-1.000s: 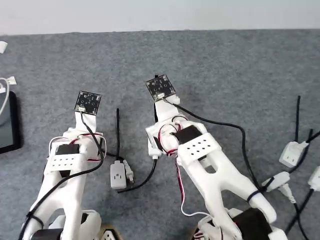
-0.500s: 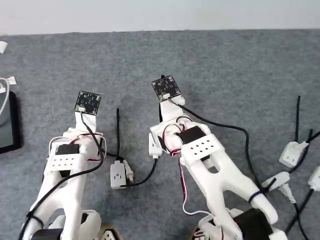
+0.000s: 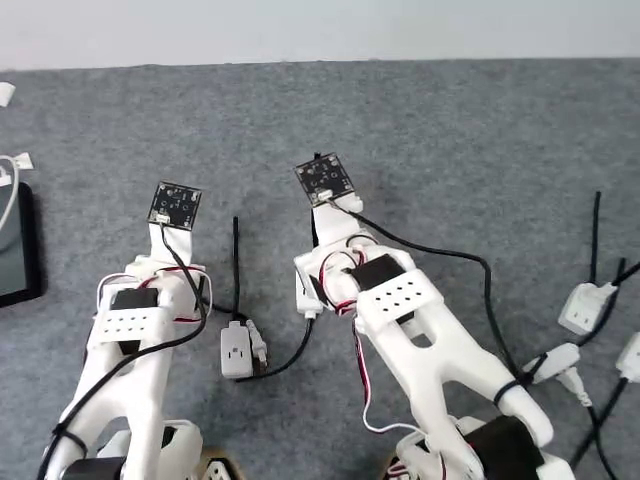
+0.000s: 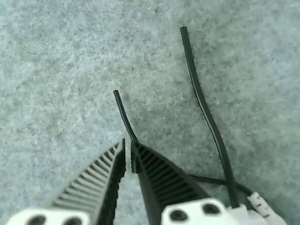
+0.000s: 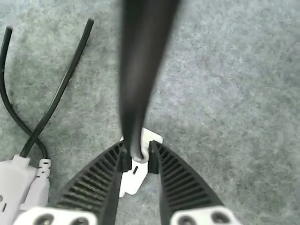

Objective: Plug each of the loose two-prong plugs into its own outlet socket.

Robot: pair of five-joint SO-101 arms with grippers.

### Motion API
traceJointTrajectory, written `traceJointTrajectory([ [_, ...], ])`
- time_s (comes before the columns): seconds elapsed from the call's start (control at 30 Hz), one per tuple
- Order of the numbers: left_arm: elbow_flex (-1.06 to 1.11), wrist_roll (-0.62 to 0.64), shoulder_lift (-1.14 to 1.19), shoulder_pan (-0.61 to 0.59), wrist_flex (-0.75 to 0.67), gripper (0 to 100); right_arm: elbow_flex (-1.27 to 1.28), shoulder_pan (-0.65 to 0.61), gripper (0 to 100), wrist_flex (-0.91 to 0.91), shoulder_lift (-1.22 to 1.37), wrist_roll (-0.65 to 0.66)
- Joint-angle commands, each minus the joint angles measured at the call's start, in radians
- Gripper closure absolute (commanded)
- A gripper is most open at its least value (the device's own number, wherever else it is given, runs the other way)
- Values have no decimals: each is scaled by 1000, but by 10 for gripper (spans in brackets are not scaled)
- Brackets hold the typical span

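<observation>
Over the grey surface (image 3: 470,130), high view: left arm (image 3: 130,325) and right arm (image 3: 405,300) are side by side. Between them is an outlet socket (image 3: 236,355), with a loose plug (image 3: 258,342) touching its side.
Right edge, high view: further sockets (image 3: 583,306) on black cords, the nearest right beside the right arm.
Left wrist view: left gripper (image 4: 128,144), jaws together. A thin cord (image 4: 121,110) runs out from their tips; whether it is pinched cannot be told.
Right wrist view: right gripper (image 5: 138,152), jaws clamped on a white connector (image 5: 133,180). Its thick cord (image 5: 140,70) rises toward the camera, and the outlet socket is near.
</observation>
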Motion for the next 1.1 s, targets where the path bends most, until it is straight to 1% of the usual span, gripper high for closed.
traceJointTrajectory([
  [0.0, -8, -15, -26, -3, -20, 987, -6, -7, 991, -18, -4, -5],
  [0.47, -8, -15, -26, -5, -20, 987, -12, -10, 991, -8, 140, 0],
  [0.57, -8, -15, -26, -5, -20, 987, -12, -12, 991, 15, 151, 20],
  [0.8, -8, -15, -26, -5, -20, 987, -14, -99, 988, 51, 162, 75],
  [0.87, -8, -15, -26, -5, -20, 987, -23, -116, 957, 51, 166, 72],
  [0.97, -8, -15, -26, -6, -20, 987, -32, -137, 848, 59, 168, 66],
  [1.07, -8, -15, -26, -6, -20, 987, -34, -163, 757, 59, 168, 2],
])
